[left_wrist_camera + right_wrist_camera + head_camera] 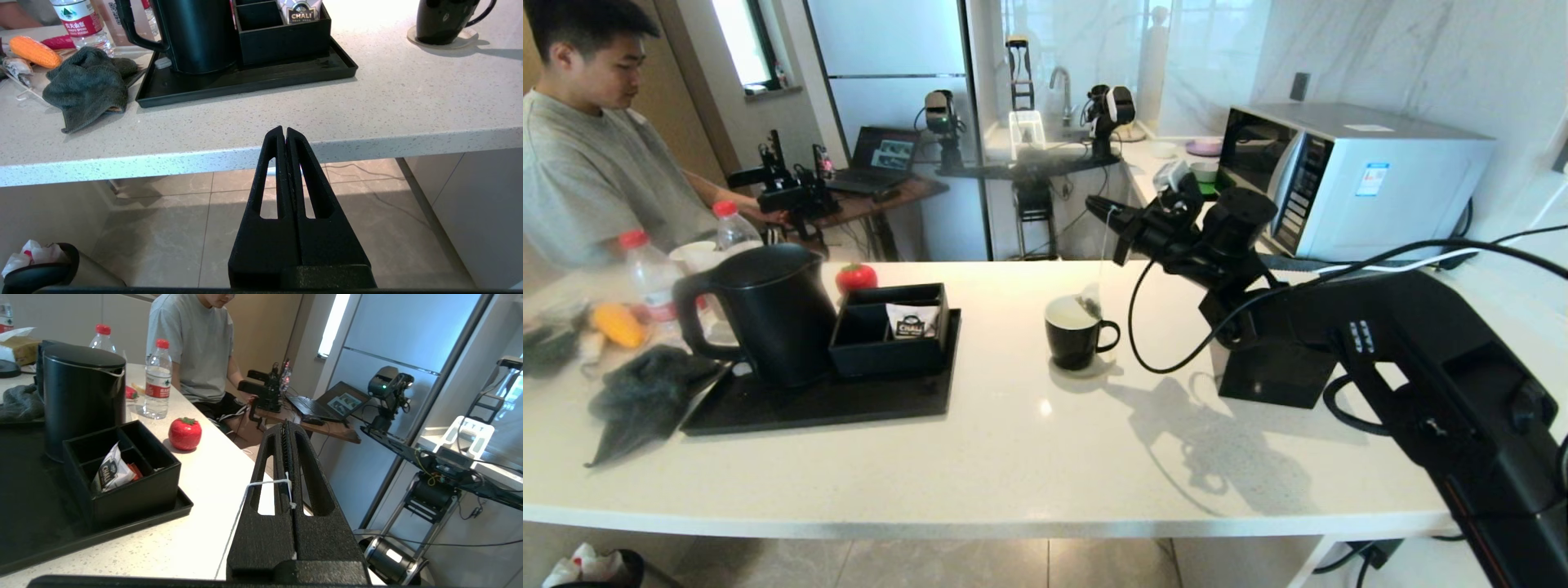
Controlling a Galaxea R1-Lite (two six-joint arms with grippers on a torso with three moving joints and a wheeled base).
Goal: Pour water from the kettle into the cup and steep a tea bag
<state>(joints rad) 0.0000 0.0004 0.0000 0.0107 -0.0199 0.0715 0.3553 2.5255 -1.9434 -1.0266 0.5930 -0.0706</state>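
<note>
The black mug (1075, 333) with a white inside stands mid-counter on a coaster; its lower body also shows at the edge of the left wrist view (445, 20). A pale tea bag (1089, 302) hangs on its thin white string (261, 484) at the mug's rim. Above and to the right of the mug, my right gripper (1094, 204) is shut on that string, which is pinched between the fingers (282, 457). The tall matte black kettle (768, 314) stands on the black tray (849, 404). My left gripper (284, 130) hangs shut and empty above counter height, off the counter's front edge.
A black compartment box (890, 327) holding a CHALI sachet (912, 320) sits on the tray beside the kettle. A dark cloth (645, 396), water bottles (649, 278), corn (617, 325) and a red tomato (856, 278) lie left. A microwave (1347, 175) stands back right; a person (596, 155) sits far left.
</note>
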